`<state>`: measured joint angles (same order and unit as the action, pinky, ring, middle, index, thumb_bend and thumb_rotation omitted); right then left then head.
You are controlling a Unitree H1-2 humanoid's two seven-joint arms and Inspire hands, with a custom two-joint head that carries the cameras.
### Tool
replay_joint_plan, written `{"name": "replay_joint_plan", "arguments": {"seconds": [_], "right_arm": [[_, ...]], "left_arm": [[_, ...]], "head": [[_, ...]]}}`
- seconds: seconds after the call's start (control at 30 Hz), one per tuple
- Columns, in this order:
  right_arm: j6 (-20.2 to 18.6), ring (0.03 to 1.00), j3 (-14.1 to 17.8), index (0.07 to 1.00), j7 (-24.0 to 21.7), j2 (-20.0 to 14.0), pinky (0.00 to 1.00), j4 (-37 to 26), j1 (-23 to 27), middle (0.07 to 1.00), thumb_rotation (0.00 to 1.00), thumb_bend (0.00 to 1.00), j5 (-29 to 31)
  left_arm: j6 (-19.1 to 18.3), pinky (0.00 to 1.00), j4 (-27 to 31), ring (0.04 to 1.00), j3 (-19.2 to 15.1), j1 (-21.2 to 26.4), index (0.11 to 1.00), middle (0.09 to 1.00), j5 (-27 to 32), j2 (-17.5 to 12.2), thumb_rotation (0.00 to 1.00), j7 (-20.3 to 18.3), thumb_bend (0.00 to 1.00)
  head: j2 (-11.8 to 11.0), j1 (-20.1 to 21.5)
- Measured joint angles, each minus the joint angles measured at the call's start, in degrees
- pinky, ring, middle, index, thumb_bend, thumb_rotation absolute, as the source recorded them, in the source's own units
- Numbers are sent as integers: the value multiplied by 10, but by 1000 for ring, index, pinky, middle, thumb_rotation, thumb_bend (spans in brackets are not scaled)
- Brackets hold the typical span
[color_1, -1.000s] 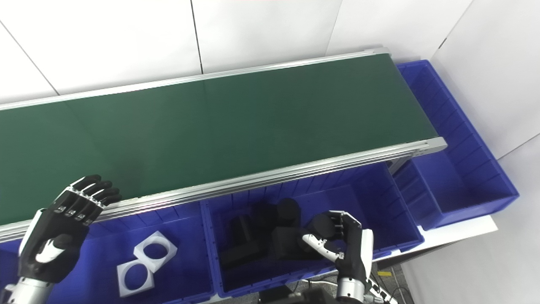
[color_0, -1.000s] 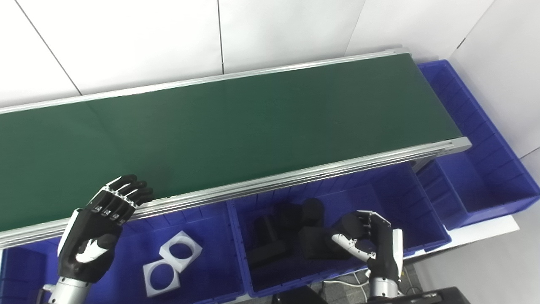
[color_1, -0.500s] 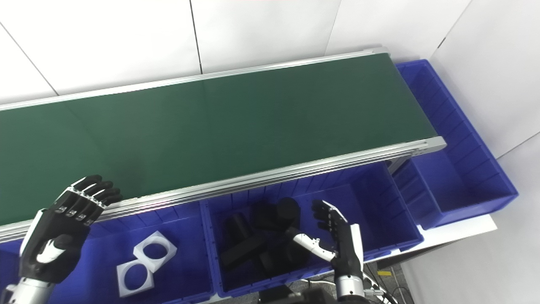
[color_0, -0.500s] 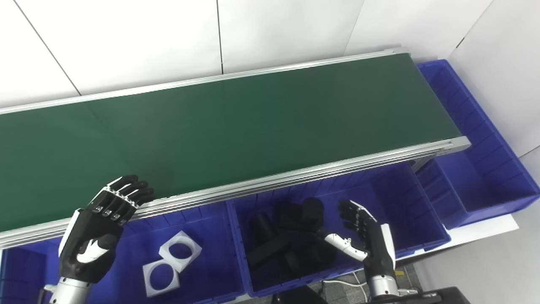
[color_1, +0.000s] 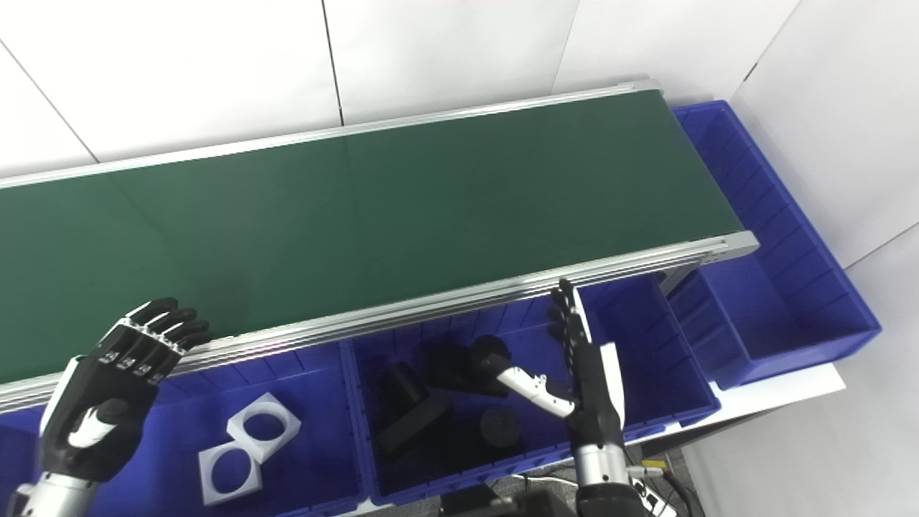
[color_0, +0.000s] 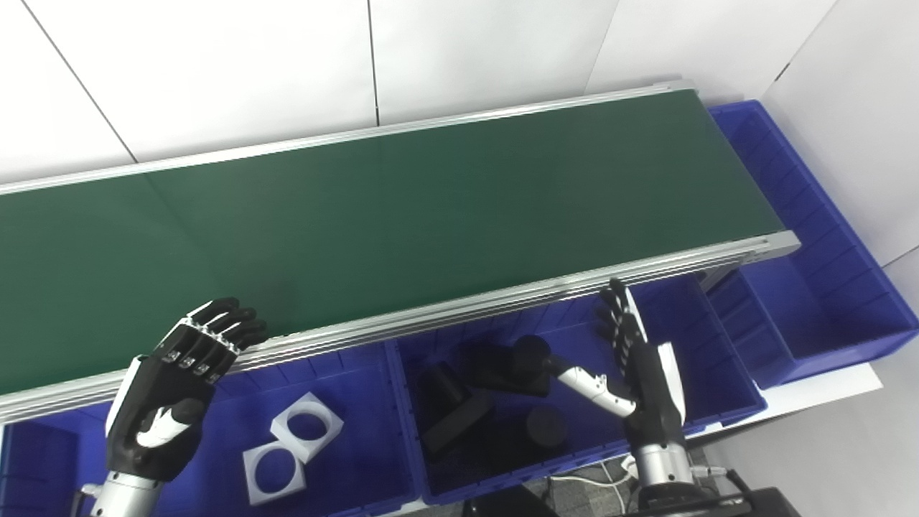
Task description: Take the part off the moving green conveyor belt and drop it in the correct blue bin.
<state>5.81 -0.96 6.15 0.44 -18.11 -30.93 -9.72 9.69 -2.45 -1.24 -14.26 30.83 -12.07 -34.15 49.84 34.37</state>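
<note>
Right hand (color_0: 646, 366) is hovering empty, fingers spread, over the middle bin (color_0: 725, 373) holding black parts (color_0: 459, 416). Left hand (color_0: 176, 380) is waiting, fingers loosely curled on nothing, by the belt (color_0: 402, 208). Belt shows no part; next means waiting for one.
</note>
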Motion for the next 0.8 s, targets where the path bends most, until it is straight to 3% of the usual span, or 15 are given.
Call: {"name": "replay_joint_plan", "arguments": {"seconds": [0.13,0.4,0.57,0.8], "right_arm": [[-14,870,-21,944,-21,0,837,-82,7,902,414,847,-13],[-36,848,-63,920,-62,-12,798,-164,50,876,405,858,-40],[-59,839,-100,908,-92,-8,789,-166,98,868,393,868,-42],[-66,842,-137,908,-116,-2,789,-110,144,870,399,861,-29]], "left_arm": [[0,748,-1,730,1,-1,755,745,-2,5,395,0,1000],[3,750,-1,732,5,-10,757,743,-16,15,415,3,1000],[17,756,-6,737,11,-14,761,747,-28,30,417,3,1000],[59,753,-5,733,31,-27,760,747,-73,48,449,13,1000]], "head": [[-8,-30],[-23,-75],[-32,-113],[-50,-211]]}}
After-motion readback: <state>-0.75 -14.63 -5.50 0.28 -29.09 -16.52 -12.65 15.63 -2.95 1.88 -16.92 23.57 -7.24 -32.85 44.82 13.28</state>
